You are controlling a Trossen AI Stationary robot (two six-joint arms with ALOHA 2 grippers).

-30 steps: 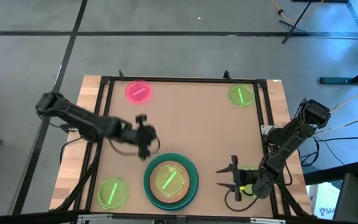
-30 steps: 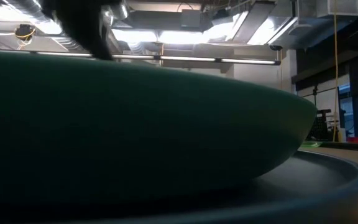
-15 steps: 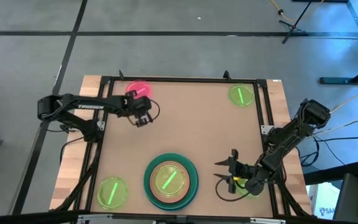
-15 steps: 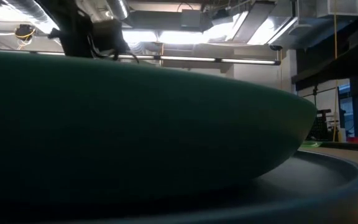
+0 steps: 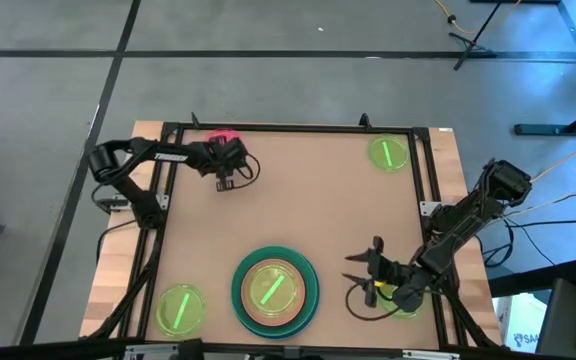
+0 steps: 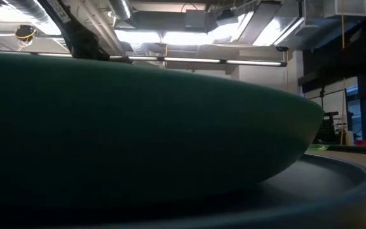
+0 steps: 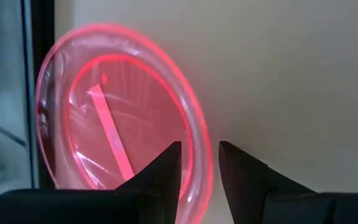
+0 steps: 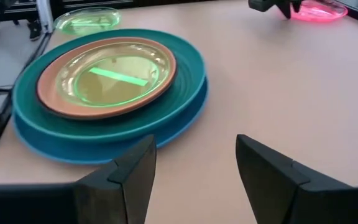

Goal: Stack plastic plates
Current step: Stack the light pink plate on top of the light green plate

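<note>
Four plates formed the stack [image 5: 275, 291] at 6 o'clock on the surface [image 5: 318, 210]: a neon-green plate [image 8: 114, 78] lay in a salmon plate [image 8: 64, 99], which sat in a dark green plate [image 8: 185, 62] on a blue plate [image 8: 104, 142]. The pink plate [image 7: 120, 121] lay at 11 o'clock, near the far left corner. Three further neon-green plates lay loose, one at 1 o'clock [image 5: 388, 153], one at 5 o'clock and one at 7 o'clock [image 5: 180, 307].

The left end effector [image 7: 199, 158] hovered at the pink plate, fingers slightly parted and holding nothing. In the left wrist view the plate's near rim ran into the narrow gap between the fingers, so one finger stood over the plate and the other just outside it. The rim therefore lay directly ahead of the fingers; a short descent and closure appeared sufficient to pinch it.

The right end effector [image 5: 368, 277] waited at 5 o'clock, fingers wide apart and empty, just beside the stack. The left arm was far nearer the pink plate.
</note>
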